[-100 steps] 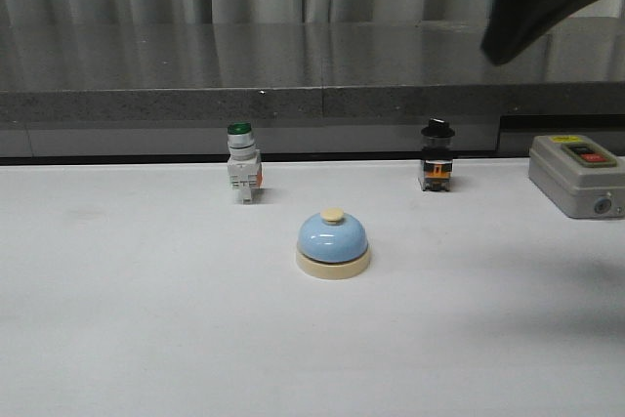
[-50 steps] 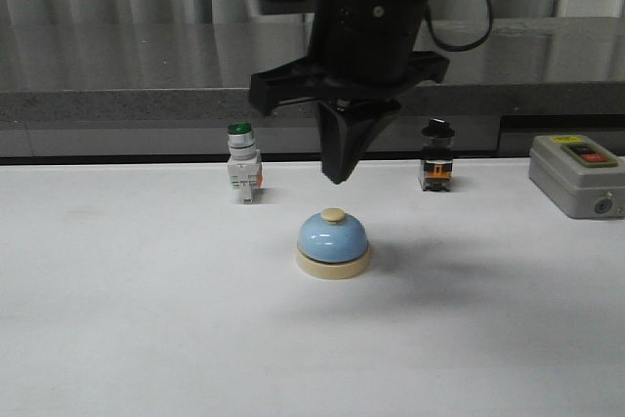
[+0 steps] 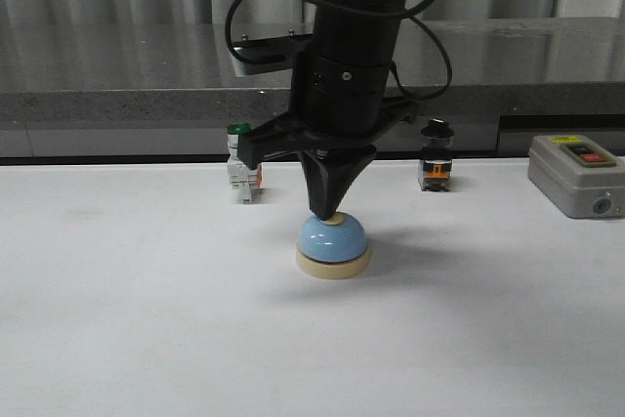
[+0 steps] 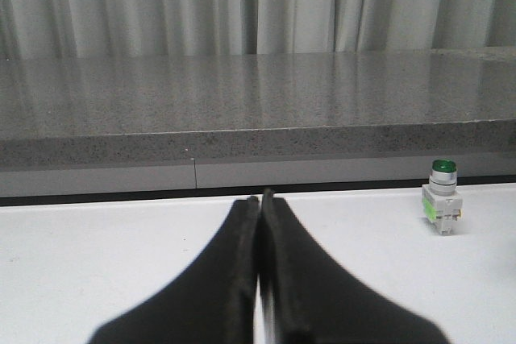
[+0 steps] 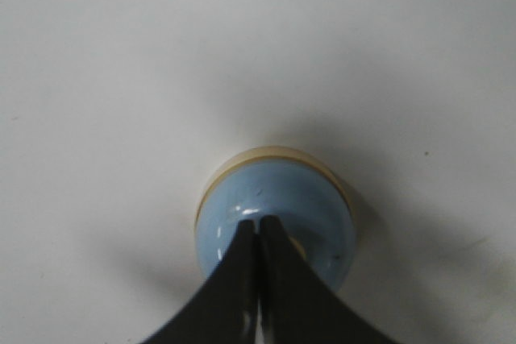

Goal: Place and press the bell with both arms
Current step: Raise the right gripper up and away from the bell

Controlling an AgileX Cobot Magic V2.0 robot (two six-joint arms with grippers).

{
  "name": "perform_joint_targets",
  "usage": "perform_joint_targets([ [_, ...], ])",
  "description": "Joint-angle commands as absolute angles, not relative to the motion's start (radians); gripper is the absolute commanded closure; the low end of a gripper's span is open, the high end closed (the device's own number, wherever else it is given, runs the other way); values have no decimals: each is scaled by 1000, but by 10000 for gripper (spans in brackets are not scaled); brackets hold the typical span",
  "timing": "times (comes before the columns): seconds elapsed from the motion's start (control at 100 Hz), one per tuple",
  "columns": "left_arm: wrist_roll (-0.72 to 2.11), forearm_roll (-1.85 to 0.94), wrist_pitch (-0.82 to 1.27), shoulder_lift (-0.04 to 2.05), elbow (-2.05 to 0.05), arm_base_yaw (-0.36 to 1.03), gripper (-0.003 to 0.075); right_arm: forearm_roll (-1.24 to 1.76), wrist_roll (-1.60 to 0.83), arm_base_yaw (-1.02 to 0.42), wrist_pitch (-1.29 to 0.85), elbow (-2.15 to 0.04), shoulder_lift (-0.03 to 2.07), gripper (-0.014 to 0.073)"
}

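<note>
The light-blue bell (image 3: 333, 241) with a cream base stands upright on the white table (image 3: 146, 319), near the middle. My right gripper (image 3: 325, 212) points straight down, shut and empty, with its tip touching the bell's cream button (image 3: 335, 220). In the right wrist view the shut fingertips (image 5: 258, 221) cover the top of the blue dome (image 5: 298, 191), and only a sliver of the button shows. My left gripper (image 4: 259, 197) is shut and empty, well above the table. It does not show in the front view.
A green-capped white switch (image 3: 242, 178) stands behind the bell to the left, also in the left wrist view (image 4: 442, 209). A black-capped switch (image 3: 437, 155) stands back right. A grey box (image 3: 576, 175) with red and black buttons is far right. A grey stone ledge (image 3: 146, 104) runs behind the table.
My right arm swung in from the upper right, came over the bell and dropped until its shut tip met the button. The bell has not moved.
</note>
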State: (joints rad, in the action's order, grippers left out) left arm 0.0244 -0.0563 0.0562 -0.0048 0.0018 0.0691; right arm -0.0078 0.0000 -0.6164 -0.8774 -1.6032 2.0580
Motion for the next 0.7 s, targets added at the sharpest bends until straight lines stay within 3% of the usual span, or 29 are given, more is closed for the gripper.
perform_joint_targets([
  [0.0, 14, -58, -28, -34, 42, 67, 741, -18, -9, -614, -867, -1624, 1981, 654],
  [0.34, 14, -58, -28, -34, 42, 67, 741, -8, 0, -566, -919, -1598, 1782, 654],
  [0.69, 14, -58, -28, -34, 42, 67, 741, 34, 17, -357, -844, -1302, 1464, 654],
])
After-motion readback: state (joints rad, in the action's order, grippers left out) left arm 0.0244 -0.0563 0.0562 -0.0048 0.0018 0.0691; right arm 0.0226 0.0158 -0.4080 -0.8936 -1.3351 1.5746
